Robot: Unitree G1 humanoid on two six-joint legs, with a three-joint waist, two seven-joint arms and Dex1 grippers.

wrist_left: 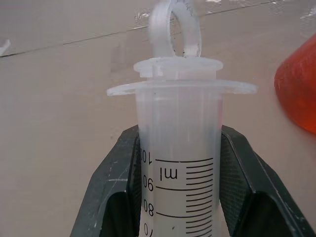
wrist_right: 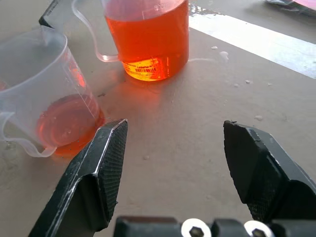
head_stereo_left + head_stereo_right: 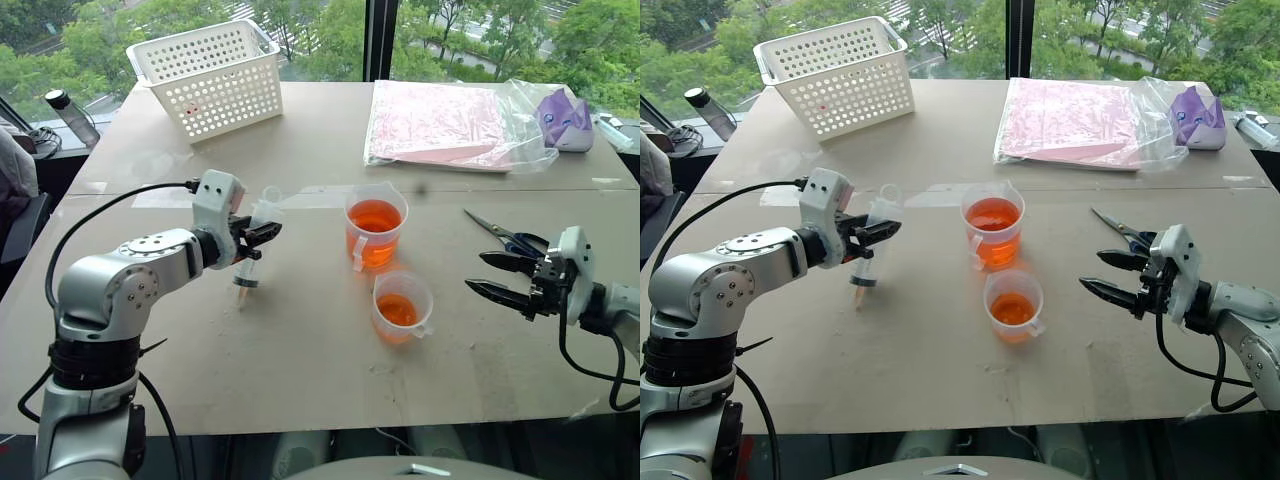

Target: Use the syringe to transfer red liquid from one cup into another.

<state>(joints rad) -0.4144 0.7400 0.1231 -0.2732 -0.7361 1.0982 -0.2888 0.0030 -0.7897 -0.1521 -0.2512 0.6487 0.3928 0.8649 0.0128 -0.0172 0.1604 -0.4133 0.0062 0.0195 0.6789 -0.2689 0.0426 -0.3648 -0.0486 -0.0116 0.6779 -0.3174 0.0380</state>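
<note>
Clamped in the left gripper [image 3: 262, 233] at left of centre, the syringe [image 3: 251, 255] stands upright, tip down just above the table [image 3: 300, 370]; both cups of red liquid [image 3: 374, 216] lie to its right, between it and the empty right gripper [image 3: 488, 275], fingers apart.

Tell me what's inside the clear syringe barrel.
The large clear plastic syringe shows the pale plunger pushed in, with a little orange-red liquid near the tip; the black jaws of the left gripper cover its lower sides.
</note>
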